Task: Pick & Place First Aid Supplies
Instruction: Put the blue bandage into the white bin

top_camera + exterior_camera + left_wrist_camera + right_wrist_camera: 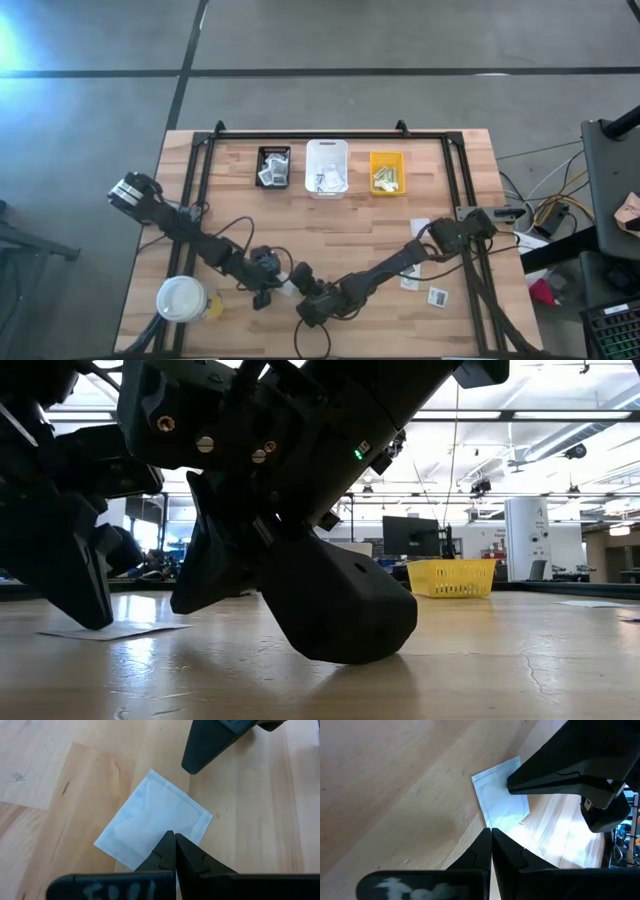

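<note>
Item: white packet (152, 825), flat on the table (350, 230), lower centre of the high view, between both grippers. We are judging it light, limp, thin; we are favouring an edge pinch. Left gripper (173, 842) and right gripper (490, 836) are both showing closed, empty jaws

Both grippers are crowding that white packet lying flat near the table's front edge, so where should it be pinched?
Probably at a corner or sealed edge. The white packet lies flat on the table, offering no raised side. The left gripper, fingers together, is over its near edge; the right gripper is opposite. Come steeply from above with one only.
</note>
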### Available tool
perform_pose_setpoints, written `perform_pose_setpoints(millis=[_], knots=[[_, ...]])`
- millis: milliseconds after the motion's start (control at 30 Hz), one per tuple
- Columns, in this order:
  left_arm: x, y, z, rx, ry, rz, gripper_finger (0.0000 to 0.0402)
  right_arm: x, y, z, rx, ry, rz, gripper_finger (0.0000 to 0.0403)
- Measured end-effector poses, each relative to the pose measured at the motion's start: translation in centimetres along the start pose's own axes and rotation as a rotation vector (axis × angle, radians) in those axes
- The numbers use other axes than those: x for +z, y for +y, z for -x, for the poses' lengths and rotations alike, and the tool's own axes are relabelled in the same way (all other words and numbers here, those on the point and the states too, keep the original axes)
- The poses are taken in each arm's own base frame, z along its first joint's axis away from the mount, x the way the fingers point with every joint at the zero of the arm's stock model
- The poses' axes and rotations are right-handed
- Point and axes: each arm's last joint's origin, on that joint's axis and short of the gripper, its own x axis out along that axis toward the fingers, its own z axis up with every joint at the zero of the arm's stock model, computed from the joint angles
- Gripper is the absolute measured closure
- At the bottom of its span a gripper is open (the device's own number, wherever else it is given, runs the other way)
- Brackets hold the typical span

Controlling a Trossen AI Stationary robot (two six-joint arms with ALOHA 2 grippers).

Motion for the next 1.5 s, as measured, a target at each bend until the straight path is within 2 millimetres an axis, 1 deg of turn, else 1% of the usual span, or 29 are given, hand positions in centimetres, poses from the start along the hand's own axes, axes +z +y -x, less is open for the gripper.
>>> perform_pose_setpoints(millis=[167, 333, 433, 533, 733, 867, 967, 1133, 1300, 1400, 1500], knots=[[0.4, -0.1, 1.0, -0.001, -0.019, -0.020, 0.0401, 0.0, 0.0, 0.0, 0.000, 0.000, -0.002, 0.0394], [0.2, 0.5, 2.0, 0.098, 0.002, -0.008, 0.0401, 0.0, 0.0, 0.0, 0.001, 0.000, -0.002, 0.0394], [-0.1, 0.9, 2.1, 0.137, 0.013, 0.011, 0.0401, 0.0, 0.0, 0.0, 0.022, -0.014, -0.003, 0.0394], [-0.3, 1.0, 1.6, 0.143, 0.017, 0.018, 0.0401, 0.0, 0.0, -0.1, 0.058, -0.038, -0.002, 0.0394], [-0.8, 1.1, -0.2, 0.153, 0.016, 0.023, 0.0401, 0.0, -0.1, -0.2, 0.076, -0.049, -0.003, 0.0394], [-1.2, 1.4, -0.7, 0.170, 0.040, 0.047, 0.0401, 0.0, -0.1, -0.2, 0.077, -0.048, -0.010, 0.0393], [-1.6, 1.6, -1.2, 0.185, 0.064, 0.070, 0.0401, 0.0, 0.0, -0.2, 0.077, -0.048, -0.002, 0.0384], [-2.1, 2.0, -1.9, 0.208, 0.093, 0.085, 0.0401, 0.0, 0.0, -0.2, 0.080, -0.047, 0.007, 0.0354], [-2.2, 2.0, -2.0, 0.203, 0.095, 0.094, 0.0401, 0.0, 0.4, 0.0, 0.123, -0.057, 0.114, 0.0333], [-2.1, 2.0, -2.1, 0.196, 0.095, 0.097, 0.0401, 0.0, 0.5, 0.2, 0.156, -0.071, 0.204, 0.0328], [-2.1, 1.9, -2.1, 0.183, 0.091, 0.101, 0.0401, 0.0, 0.5, 0.2, 0.156, -0.075, 0.250, 0.0328]])
